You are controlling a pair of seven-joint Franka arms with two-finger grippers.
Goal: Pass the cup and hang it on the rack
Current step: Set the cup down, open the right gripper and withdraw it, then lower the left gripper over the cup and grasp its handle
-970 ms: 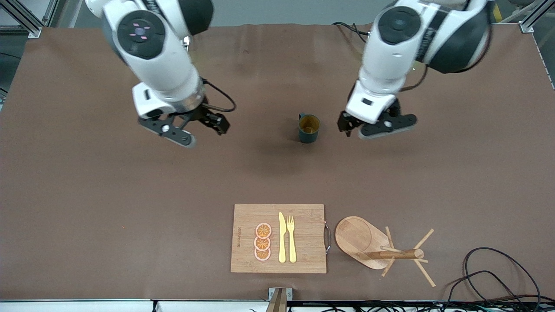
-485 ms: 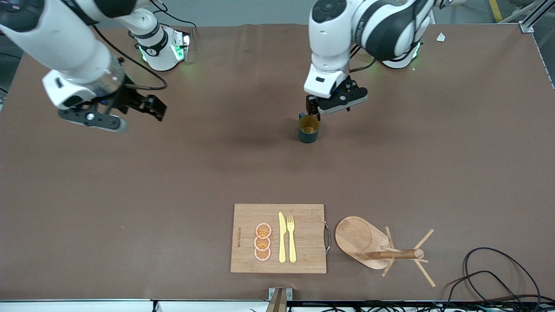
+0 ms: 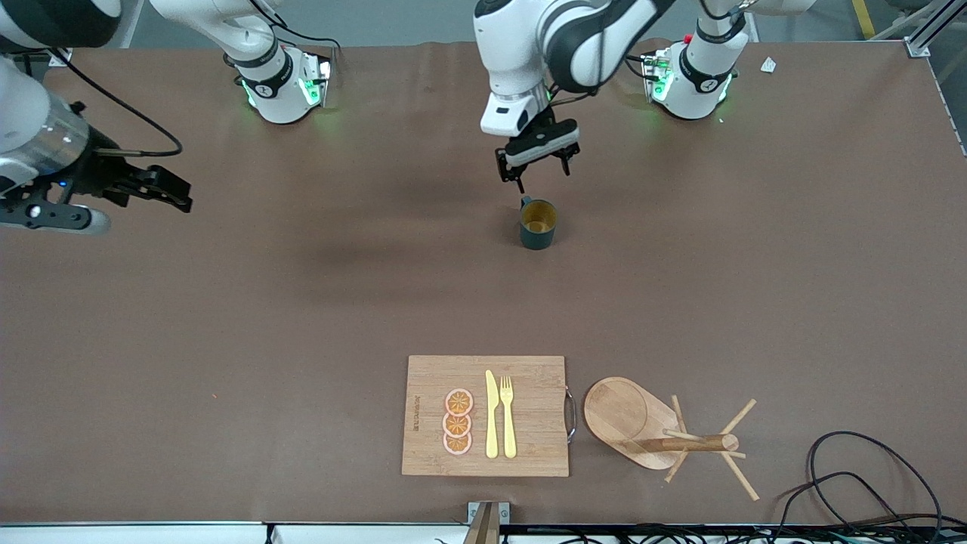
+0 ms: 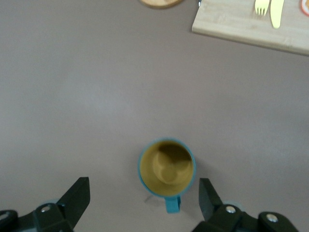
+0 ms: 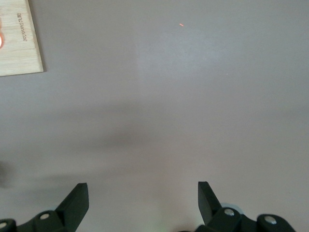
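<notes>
Left gripper [image 3: 538, 166]: fingers spread wide, empty, pointing down, hovering over the table just on the base side of the small dark teal-green ribbed mug [image 3: 538, 224]. In the left wrist view the mug [image 4: 166, 168] sits between the two fingertips [image 4: 77, 198], no contact, loop handle turned toward the gripper, yellowish-tan inside visible. Left arm comes from its base [image 3: 689, 75] and folds in across toward mid-table, wrist roughly vertical.

Right gripper [image 3: 113, 200]: fingers also spread, holding nothing, up over bare brown table [image 3: 227, 317] at the right arm's end, well apart from the mug. Right arm is drawing away.

Mug stands upright mid-table, free of both grippers. Light wooden mug tree [image 3: 665, 431] with oval base, round post and thin pegs stands near the front camera, just beside the rectangular bamboo cutting board [image 3: 529, 446]. Board carries a yellow knife [image 3: 491, 423], yellow fork [image 3: 508, 419] and three orange slices [image 3: 458, 421].
</notes>
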